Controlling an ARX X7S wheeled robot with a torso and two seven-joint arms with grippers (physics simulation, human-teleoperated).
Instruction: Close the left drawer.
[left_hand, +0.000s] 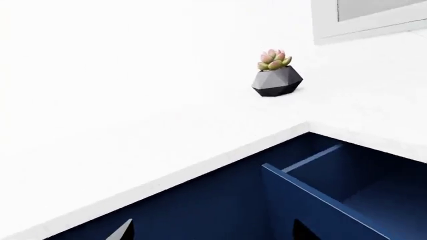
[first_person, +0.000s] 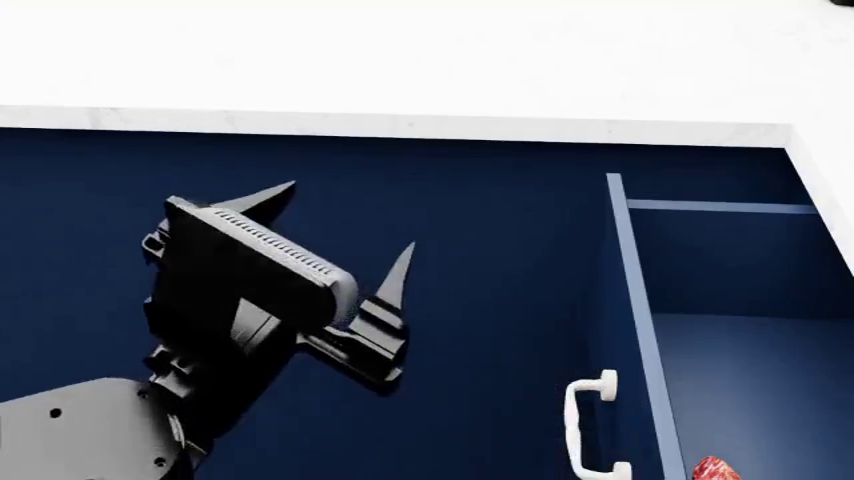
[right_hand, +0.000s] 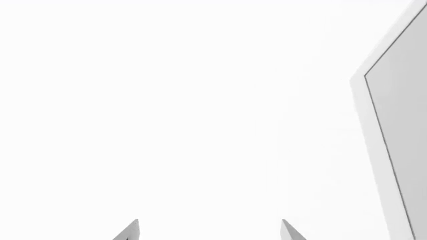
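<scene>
The left drawer (first_person: 631, 300) stands pulled out at the right of the head view. Its navy front shows edge-on, with the white curved handle (first_person: 587, 426) on its outer face and slate-blue inner walls behind. My left gripper (first_person: 344, 222) hangs open in front of the navy cabinet face, left of the drawer front and clear of the handle, holding nothing. In the left wrist view the drawer front (left_hand: 303, 200) rises just inside one fingertip of the left gripper (left_hand: 212, 232). My right gripper (right_hand: 210, 231) is open and empty, facing a white wall.
A white countertop (first_person: 400, 60) runs above the cabinets. On the countertop (left_hand: 133, 125) stands a succulent in a grey faceted pot (left_hand: 275, 75). A red object (first_person: 714, 469) lies inside the drawer. A white frame (right_hand: 393, 130) stands beside the right gripper.
</scene>
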